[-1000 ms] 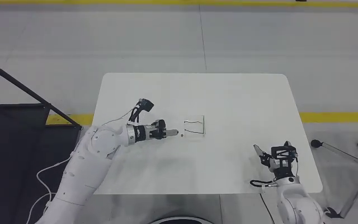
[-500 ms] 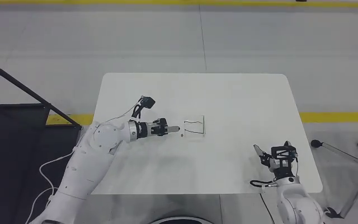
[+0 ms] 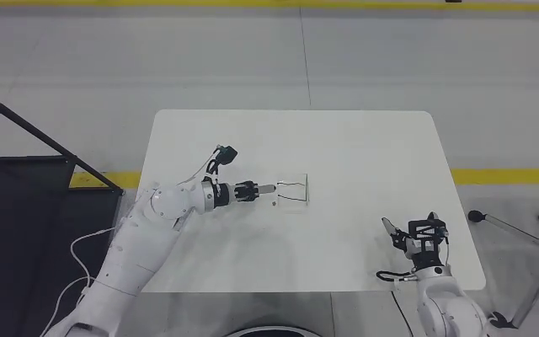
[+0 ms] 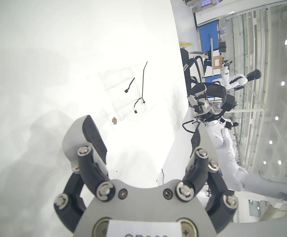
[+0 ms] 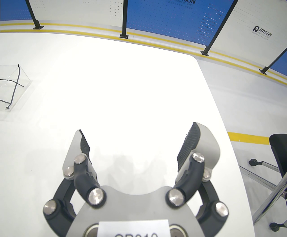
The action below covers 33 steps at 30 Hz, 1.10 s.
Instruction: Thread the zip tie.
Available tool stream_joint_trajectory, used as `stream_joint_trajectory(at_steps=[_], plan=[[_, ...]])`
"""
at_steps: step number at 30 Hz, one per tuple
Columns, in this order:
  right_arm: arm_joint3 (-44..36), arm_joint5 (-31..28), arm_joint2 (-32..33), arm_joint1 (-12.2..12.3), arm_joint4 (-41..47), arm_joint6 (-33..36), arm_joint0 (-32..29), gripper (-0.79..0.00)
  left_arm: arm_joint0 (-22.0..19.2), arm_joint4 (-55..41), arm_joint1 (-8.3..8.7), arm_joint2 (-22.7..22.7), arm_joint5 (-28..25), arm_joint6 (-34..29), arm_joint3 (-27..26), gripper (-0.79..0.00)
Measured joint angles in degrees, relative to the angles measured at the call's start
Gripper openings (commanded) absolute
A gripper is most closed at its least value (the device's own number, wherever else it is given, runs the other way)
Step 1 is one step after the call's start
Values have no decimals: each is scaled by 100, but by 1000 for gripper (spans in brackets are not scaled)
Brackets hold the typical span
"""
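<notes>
Near the zip tie, left gripper has edged closer, fingers apart.

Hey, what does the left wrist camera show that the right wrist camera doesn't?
Left wrist view: the open left gripper and a small brown speck on the table beside the clear tray. Right wrist view: the open right gripper and blue and white panels on black posts. Both: the clear tray holding black zip ties.
</notes>
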Motion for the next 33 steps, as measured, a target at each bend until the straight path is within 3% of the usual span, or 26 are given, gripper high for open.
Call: stream_joint_trajectory(at_steps=[2,10,14,16,23,33], plan=[[0,0,0,0,0,0,0,0,-164,-48,-45,147,112,-15,193,-77],[0,0,0,0,0,0,0,0,-683,-103,-230,666,398,171,853,-132],[0,0,0,0,0,0,0,0,-852,-163,-309,837,415,264,1095,-311],[0,0,0,0,0,0,0,0,-909,-155,-333,889,438,296,1177,-289],[0,0,0,0,0,0,0,0,-1029,-141,-403,1013,455,424,1384,-382],[0,0,0,0,0,0,0,0,-1113,-191,-472,1108,396,460,1557,-437]])
